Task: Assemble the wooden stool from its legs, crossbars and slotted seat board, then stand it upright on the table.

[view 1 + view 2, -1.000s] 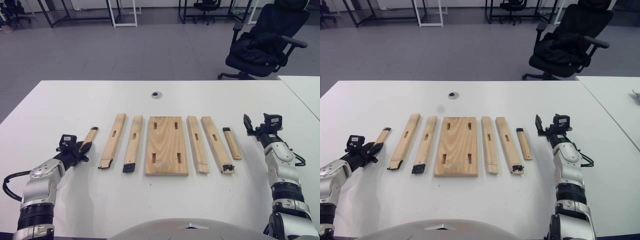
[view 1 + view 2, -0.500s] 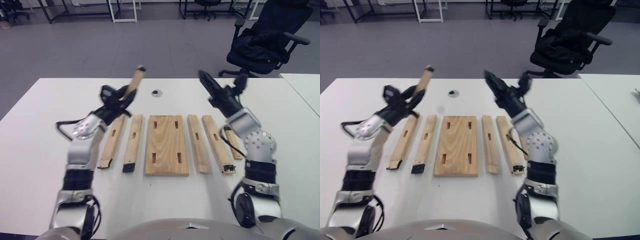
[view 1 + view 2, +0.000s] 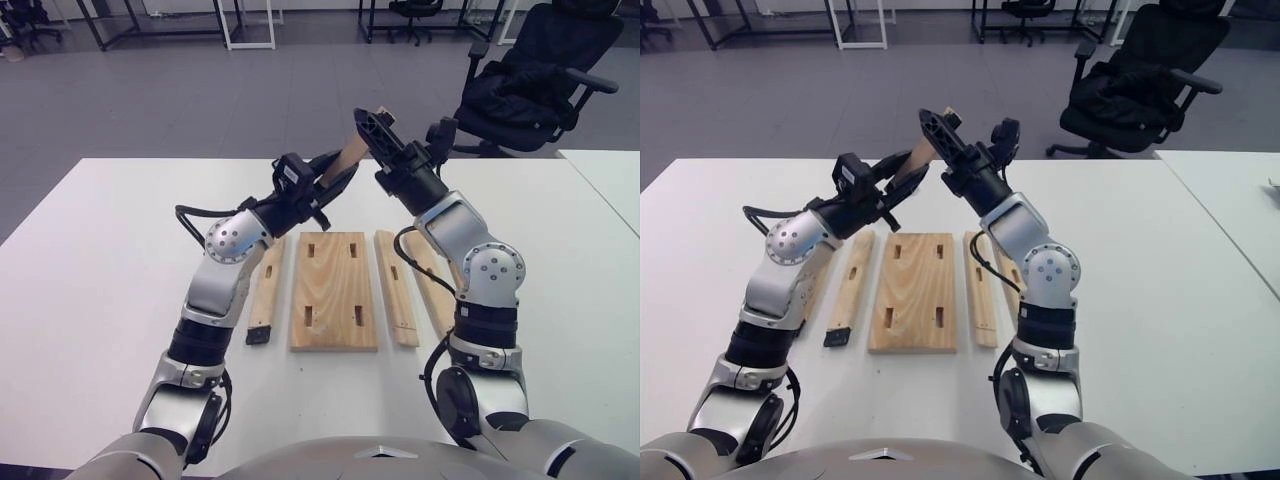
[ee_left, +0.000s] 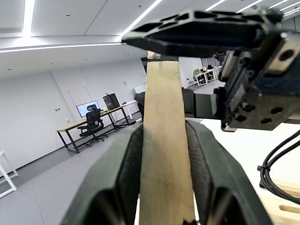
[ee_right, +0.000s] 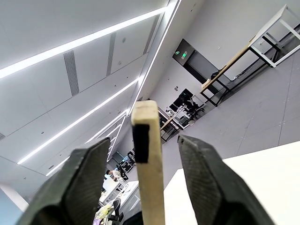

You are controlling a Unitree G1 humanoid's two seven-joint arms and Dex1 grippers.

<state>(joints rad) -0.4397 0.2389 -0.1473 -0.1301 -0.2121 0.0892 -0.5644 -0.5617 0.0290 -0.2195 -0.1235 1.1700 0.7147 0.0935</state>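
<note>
2 claws meet in the air above the tabletop (image 3: 120, 230): we see the left claw (image 4: 164, 154) clenched on the short crossbar (image 3: 350, 155), which tilts upward, while the right claw (image 5: 143, 140) stands spread around its upper end — neither finger touching the wood. Below, the slotted seat board (image 3: 333, 290) lies flat on the tabletop, with legs (image 3: 395, 300) flat beside it on both sides.

On the white table (image 3: 100, 260) we see the seat board (image 3: 333, 290) lying flat. A first leg (image 3: 265, 285) sits just left of it, a second leg (image 3: 395, 290) just right, a third leg (image 3: 432, 295) beyond.
</note>
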